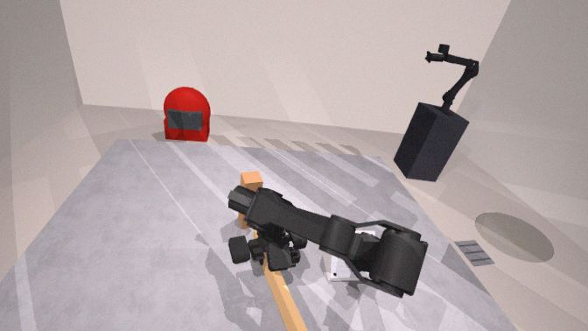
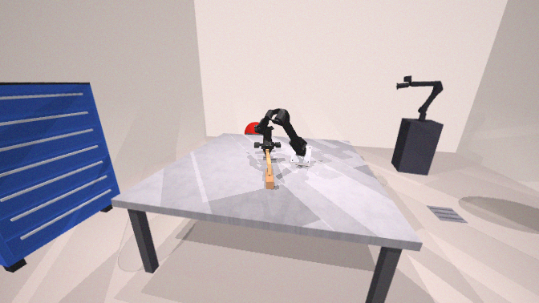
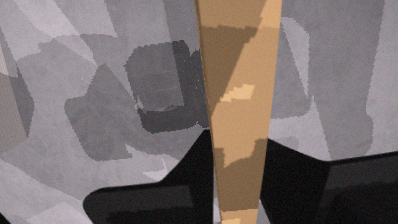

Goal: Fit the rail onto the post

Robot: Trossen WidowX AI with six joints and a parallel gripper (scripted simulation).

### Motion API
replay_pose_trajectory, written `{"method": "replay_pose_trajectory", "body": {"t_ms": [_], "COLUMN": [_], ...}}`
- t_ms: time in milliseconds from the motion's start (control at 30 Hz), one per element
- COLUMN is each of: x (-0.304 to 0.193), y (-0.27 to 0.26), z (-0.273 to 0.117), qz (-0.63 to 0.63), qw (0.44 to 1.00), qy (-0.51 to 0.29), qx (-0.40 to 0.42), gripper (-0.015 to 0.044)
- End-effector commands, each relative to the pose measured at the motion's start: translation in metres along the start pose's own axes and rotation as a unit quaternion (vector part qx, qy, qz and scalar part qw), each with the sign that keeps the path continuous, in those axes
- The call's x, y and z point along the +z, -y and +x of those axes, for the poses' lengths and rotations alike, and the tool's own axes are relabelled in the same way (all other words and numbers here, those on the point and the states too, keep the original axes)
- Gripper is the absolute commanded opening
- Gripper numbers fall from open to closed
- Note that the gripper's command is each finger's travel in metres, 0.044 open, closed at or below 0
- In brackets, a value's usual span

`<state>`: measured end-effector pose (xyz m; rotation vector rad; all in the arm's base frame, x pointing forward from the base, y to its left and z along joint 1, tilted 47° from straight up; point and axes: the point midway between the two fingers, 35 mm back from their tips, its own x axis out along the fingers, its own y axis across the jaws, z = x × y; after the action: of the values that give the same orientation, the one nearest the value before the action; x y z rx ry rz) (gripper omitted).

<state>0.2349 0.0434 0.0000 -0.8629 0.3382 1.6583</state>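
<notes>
Rail [image 3: 239, 100] lies pinched between the gripper [image 3: 239, 187] fingers — jaws pressed against both its sides. Post [image 1: 251, 179] stands just beyond the gripper.

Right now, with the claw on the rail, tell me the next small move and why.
Probably lift the gripped end a little. The claw is shut on the rail, both fingers pressed to its sides, and that end sits low by the table, so it likely must rise before sliding toward the post.

The grey patchy-topped table [image 2: 329, 208] on dark legs carries a long tan wooden rail [image 2: 269, 170] and the arm's white base plate [image 2: 301, 159].
</notes>
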Motion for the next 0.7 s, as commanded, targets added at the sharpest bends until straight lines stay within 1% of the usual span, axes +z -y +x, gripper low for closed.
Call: {"method": "replay_pose_trajectory", "body": {"t_ms": [0,667], "x": [0.000,0.000], "y": [0.002,0.004], "z": [-0.004,-0.014], "qz": [-0.002,-0.002], "qw": [1.000,1.000], "qy": [0.001,0.001], "qx": [-0.003,-0.003], "gripper": [0.0000,0.0000]}}
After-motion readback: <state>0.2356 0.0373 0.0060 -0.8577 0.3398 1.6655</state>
